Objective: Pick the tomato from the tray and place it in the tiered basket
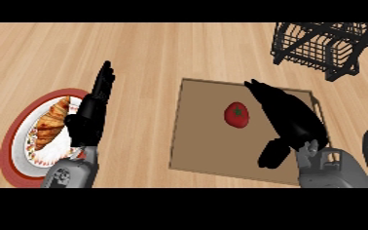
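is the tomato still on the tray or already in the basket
On the tray. The tomato lies on the brown tray, beside the open right hand; the tiered basket stands apart.

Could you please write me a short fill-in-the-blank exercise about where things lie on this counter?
1. The tomato lies on the ____.
2. On the plate at the view's left lies a ____.
3. The tiered basket stands at the view's upper ____ corner.
4. The hand beside the tomato, fingers straight, is the robot's ____ hand.

Missing words: tray; croissant; right; right
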Controlling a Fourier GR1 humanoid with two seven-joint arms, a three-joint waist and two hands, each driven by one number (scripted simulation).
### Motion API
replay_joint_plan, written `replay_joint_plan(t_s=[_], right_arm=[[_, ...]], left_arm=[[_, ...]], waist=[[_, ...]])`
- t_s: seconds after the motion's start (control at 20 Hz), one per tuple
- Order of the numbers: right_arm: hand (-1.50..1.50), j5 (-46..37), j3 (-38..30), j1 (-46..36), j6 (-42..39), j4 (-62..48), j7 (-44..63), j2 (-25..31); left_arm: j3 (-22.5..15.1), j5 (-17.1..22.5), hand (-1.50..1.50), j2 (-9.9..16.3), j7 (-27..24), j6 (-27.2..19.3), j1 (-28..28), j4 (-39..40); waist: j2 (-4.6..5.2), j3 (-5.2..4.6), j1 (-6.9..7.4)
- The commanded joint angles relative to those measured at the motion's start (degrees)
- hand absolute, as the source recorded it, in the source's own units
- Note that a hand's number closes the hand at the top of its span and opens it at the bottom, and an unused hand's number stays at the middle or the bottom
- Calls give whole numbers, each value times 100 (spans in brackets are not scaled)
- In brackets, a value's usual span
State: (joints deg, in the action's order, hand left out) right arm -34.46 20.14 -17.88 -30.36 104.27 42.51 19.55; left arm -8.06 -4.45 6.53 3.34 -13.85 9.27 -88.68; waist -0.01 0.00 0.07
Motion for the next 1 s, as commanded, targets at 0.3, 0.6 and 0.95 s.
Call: replay_joint_plan(t_s=[0.3,0.6,0.95], right_arm=[[-150,-686,48,405,68,-321,-450,-516],[-150,-1025,-264,-487,231,-1718,-729,-949],[-150,-1353,-326,-69,157,-1533,-939,-1136]], left_arm=[[153,-204,0,-31,81,146,-240,-241],[36,-418,0,-319,202,39,16,-232],[100,-469,0,-396,81,181,-307,-359]], waist=[[-5,0,-1],[7,1,38],[-1,0,8]])
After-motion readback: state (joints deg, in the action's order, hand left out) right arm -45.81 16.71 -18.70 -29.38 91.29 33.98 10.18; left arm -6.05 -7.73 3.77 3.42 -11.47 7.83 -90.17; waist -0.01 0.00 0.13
